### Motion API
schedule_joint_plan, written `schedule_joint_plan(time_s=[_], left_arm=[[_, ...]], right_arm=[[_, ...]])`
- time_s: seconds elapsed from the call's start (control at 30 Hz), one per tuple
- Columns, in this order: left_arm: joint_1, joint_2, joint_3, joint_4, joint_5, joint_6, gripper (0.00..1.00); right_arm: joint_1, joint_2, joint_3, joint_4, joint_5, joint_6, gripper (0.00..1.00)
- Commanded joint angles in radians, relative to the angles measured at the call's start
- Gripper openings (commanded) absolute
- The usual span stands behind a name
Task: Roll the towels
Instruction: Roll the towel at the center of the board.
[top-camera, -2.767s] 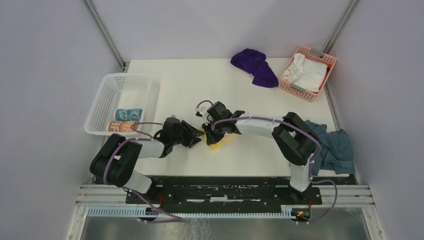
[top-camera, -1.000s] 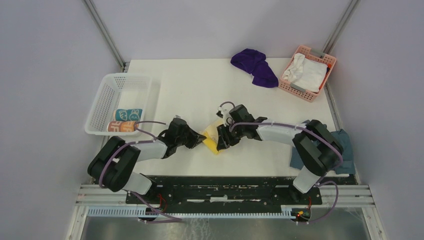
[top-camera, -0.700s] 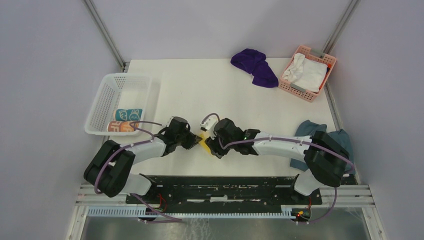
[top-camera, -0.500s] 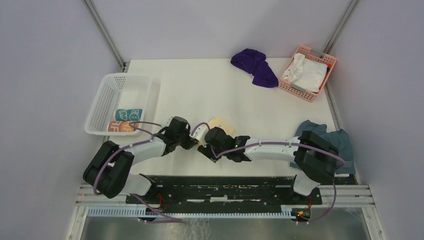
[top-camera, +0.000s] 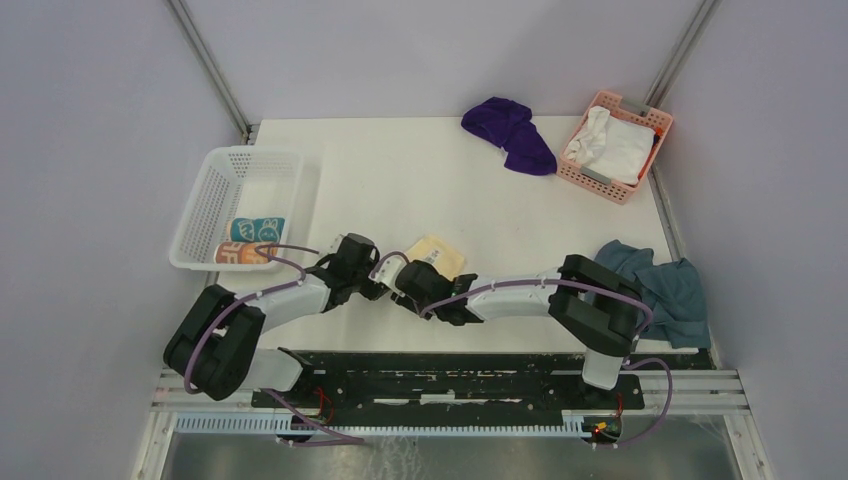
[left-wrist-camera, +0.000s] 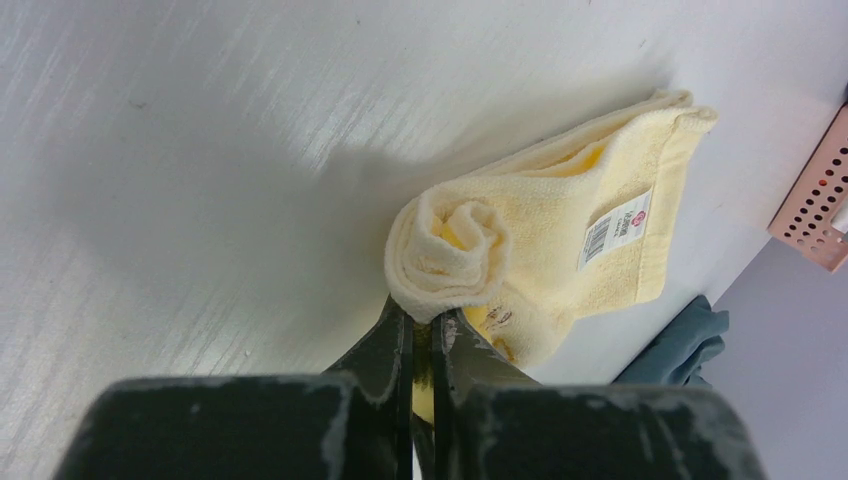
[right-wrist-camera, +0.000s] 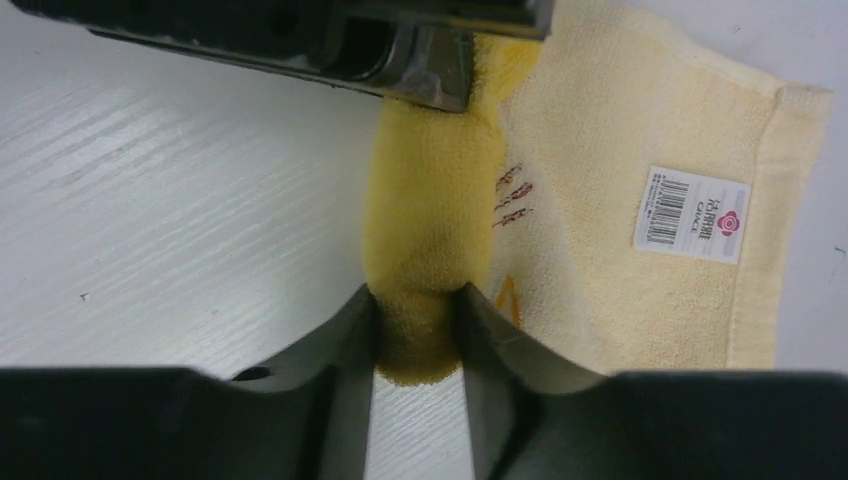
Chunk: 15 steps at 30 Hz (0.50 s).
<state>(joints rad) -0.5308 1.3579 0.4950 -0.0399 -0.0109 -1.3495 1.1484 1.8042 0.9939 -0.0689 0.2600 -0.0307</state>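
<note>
A pale yellow towel (top-camera: 435, 254) lies near the front middle of the table, partly rolled at its near left end. In the left wrist view my left gripper (left-wrist-camera: 425, 325) is shut on the spiral end of the roll (left-wrist-camera: 448, 245). The flat part with its label (left-wrist-camera: 612, 228) spreads beyond. My right gripper (right-wrist-camera: 418, 312) is closing on the other end of the same roll (right-wrist-camera: 430, 215), facing the left gripper (right-wrist-camera: 425, 65). A deep purple towel (top-camera: 510, 132) lies crumpled at the back. Rolled teal (top-camera: 257, 229) and peach-orange (top-camera: 243, 253) towels sit in the white basket (top-camera: 215, 170).
A pink basket (top-camera: 647, 118) holding a white cloth (top-camera: 612, 145) stands at the back right. A blue-grey cloth (top-camera: 668, 292) hangs over the right table edge beside the right arm. Both grippers meet close together near the front edge.
The right arm swung left and toward the near edge, ending beside the left gripper. The yellow towel's loose part now lies flat behind the grippers. The left gripper closed.
</note>
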Motion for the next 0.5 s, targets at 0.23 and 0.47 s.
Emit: schedule_joint_plan(time_s=[0.23, 0.47], left_arm=[[0.013, -0.125, -0.028, -0.060, -0.088, -0.036, 0.16], [0.019, -0.274, -0.103, -0.023, -0.060, -0.043, 0.59]], right_arm=[[-0.126, -0.033, -0.058, -0.126, -0.317, 0.118, 0.02], [-0.302, 0.007, -0.070, -0.035, -0.812, 0.233, 0.01]])
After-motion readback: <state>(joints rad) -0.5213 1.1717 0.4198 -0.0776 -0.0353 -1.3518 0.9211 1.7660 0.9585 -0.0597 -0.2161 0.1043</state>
